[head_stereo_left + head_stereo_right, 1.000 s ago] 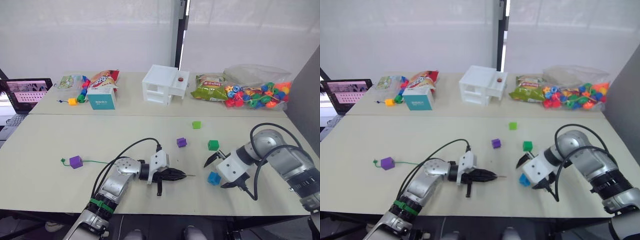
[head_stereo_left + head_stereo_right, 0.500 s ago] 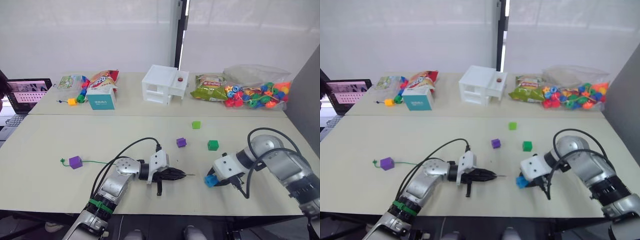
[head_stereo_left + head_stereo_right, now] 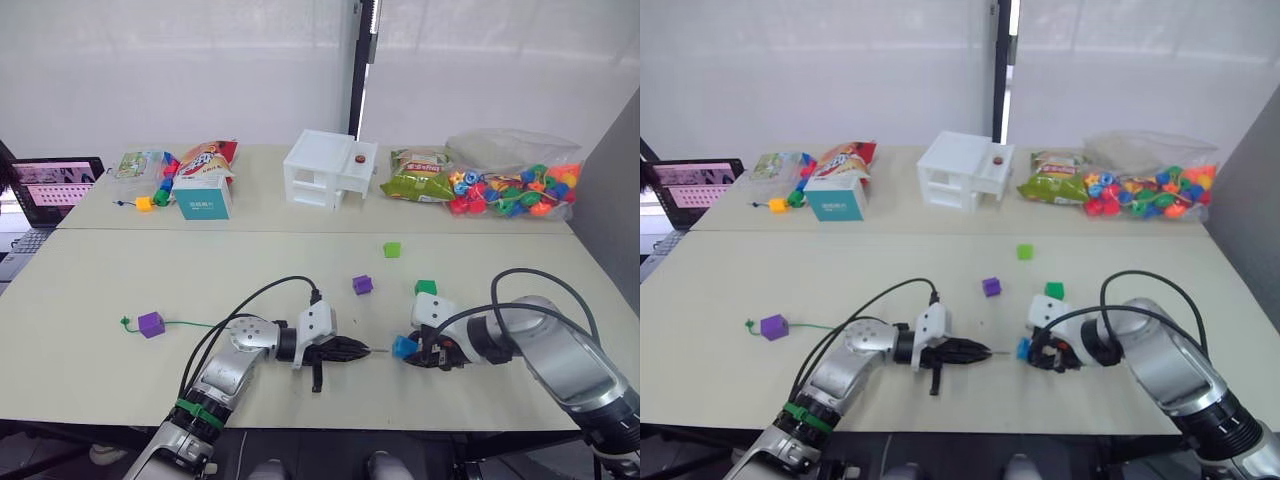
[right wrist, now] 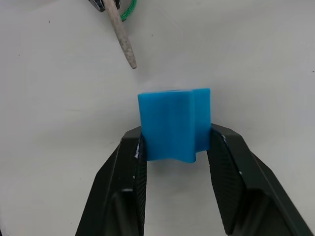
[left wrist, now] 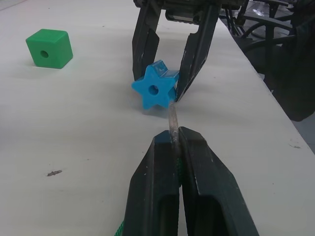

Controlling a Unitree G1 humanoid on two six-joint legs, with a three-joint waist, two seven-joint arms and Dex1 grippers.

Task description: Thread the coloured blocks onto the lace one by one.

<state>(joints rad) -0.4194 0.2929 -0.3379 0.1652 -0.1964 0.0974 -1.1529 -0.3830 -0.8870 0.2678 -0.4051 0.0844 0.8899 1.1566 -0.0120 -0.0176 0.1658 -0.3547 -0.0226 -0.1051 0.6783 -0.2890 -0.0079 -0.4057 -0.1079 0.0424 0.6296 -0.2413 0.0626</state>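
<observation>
Blue block [image 5: 154, 91] — pinched by right gripper [image 4: 175, 147]; left gripper [image 5: 174, 143] clamps lace [image 3: 190, 323] tip [image 5: 173, 120]. Advice: aim tip squarely at hole — advance slowly.

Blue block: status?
Right gripper shut on blue block. Left gripper shut on lace tip, just short of the hole. Nothing between.

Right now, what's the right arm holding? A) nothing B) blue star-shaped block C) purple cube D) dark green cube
B: the right gripper has its jaws closed on either side of the blue star-shaped block, held just ahead of the lace's silvery tip, which is pinched in the left gripper. The dark green cube lies apart on the table.
</observation>
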